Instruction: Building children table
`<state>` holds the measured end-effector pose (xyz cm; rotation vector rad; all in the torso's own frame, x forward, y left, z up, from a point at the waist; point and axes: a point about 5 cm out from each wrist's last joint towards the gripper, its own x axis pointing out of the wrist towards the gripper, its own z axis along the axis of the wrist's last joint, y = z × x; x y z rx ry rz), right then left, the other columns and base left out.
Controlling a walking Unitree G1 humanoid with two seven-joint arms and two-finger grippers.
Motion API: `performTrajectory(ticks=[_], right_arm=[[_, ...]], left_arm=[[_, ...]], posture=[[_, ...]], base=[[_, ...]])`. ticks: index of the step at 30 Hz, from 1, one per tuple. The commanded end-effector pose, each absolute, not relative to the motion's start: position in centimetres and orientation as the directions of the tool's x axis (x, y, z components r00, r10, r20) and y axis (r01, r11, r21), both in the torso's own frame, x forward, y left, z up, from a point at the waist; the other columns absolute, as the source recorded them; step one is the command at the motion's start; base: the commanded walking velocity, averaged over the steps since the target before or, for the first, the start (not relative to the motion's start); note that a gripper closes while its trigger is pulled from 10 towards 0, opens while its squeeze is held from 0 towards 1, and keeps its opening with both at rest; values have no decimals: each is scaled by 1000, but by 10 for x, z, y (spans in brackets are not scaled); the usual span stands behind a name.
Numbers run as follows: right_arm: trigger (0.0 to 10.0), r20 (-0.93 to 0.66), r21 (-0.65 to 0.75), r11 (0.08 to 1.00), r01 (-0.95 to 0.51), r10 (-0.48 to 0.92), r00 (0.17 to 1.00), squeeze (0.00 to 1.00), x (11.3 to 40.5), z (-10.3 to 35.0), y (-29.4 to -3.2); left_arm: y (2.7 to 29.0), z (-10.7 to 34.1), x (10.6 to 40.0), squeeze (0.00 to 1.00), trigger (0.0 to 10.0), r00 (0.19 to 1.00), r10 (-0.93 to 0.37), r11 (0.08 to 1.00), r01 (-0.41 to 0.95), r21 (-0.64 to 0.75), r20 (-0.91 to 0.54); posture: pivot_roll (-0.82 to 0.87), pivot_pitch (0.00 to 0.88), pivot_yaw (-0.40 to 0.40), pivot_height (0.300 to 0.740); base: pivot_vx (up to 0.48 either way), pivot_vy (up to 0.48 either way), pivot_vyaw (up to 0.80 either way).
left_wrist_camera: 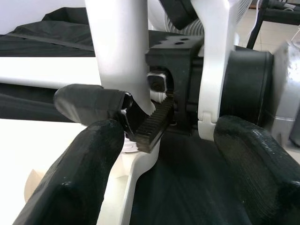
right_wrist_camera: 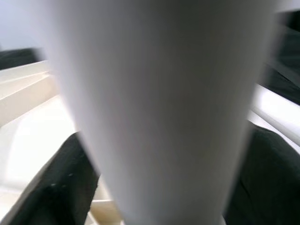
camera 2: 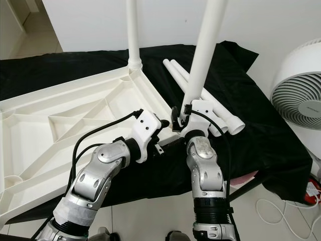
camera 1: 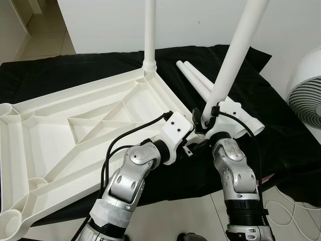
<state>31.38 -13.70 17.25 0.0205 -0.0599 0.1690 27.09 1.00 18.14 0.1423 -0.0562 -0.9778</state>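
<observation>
Between the right tool's point(camera 1: 206, 119) fingers a white table leg point(camera 1: 235, 55) is clamped, tilted, above the upturned tabletop's point(camera 1: 75, 125) near corner. Left tool point(camera 1: 193, 145), spread wide, waits just beside. Next: seat the leg upright in its socket.

a black cloth point(camera 1: 281, 130) covers the low work surface, its edge hanging at the near side. behind rises a plain white wall point(camera 1: 200, 20). a white fan point(camera 2: 301, 85) stands right, over pale tiled floor point(camera 1: 296, 221) with white cable point(camera 1: 291, 213).
</observation>
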Motion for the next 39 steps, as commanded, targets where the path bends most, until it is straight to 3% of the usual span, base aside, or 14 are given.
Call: performTrajectory(ticks=[1,8,9,17,21,24,25,27,28,30,31,39], right_arm=[[10000,69,6,963,-271,270,961,0,315,174,-124],[10000,63,-124,907,-402,412,909,0,319,177,-132],[10000,40,-164,854,-494,506,862,0,320,176,-135],[10000,5,-185,805,-564,575,818,0,324,174,-143],[10000,-67,-245,713,-657,663,745,0,330,170,-153],[10000,-71,-252,702,-666,673,736,0,330,170,-154],[9451,-91,-263,676,-688,692,716,0,330,168,-156],[9451,-100,-267,664,-698,701,706,0,331,167,-157],[8039,-104,-266,655,-707,710,696,0,331,166,-158],[8039,-105,-265,649,-713,716,691,0,331,166,-158],[0,-105,-263,641,-721,724,682,0,331,166,-158],[0,-93,-250,650,-717,721,686,0,332,166,-160]], left_arm=[[12,181,276,0,10000,642,-767,634,760,144,-10],[12,181,276,0,10000,642,-767,634,760,144,-10],[13,182,277,0,10000,641,-767,633,760,145,-10],[13,182,277,0,10000,640,-768,632,761,148,-12],[12,176,271,0,10000,608,-793,598,788,146,-42],[12,175,270,0,10000,599,-799,589,796,140,-47],[12,172,267,0,10000,579,-813,567,812,137,-63],[12,171,266,0,10000,572,-818,560,817,137,-68],[12,171,266,0,10000,566,-821,555,821,135,-71],[12,171,265,0,10000,563,-823,552,823,133,-73],[12,171,265,0,10000,564,-822,552,823,135,-74],[13,170,266,0,10000,567,-820,553,820,144,-80]], posture=[[-116,69,20,740],[-118,74,25,740],[-119,76,32,740],[-116,76,37,740],[-113,75,40,740],[-113,75,40,740],[-113,75,40,740],[-113,75,40,740],[-113,75,40,740],[-113,75,40,740],[-113,75,40,740],[-104,75,42,740]], base=[[0,0,0],[0,0,0],[0,0,0],[0,0,0],[0,0,0],[0,0,0],[0,0,0],[0,0,0],[0,0,0],[0,0,0],[0,0,0],[0,0,0]])
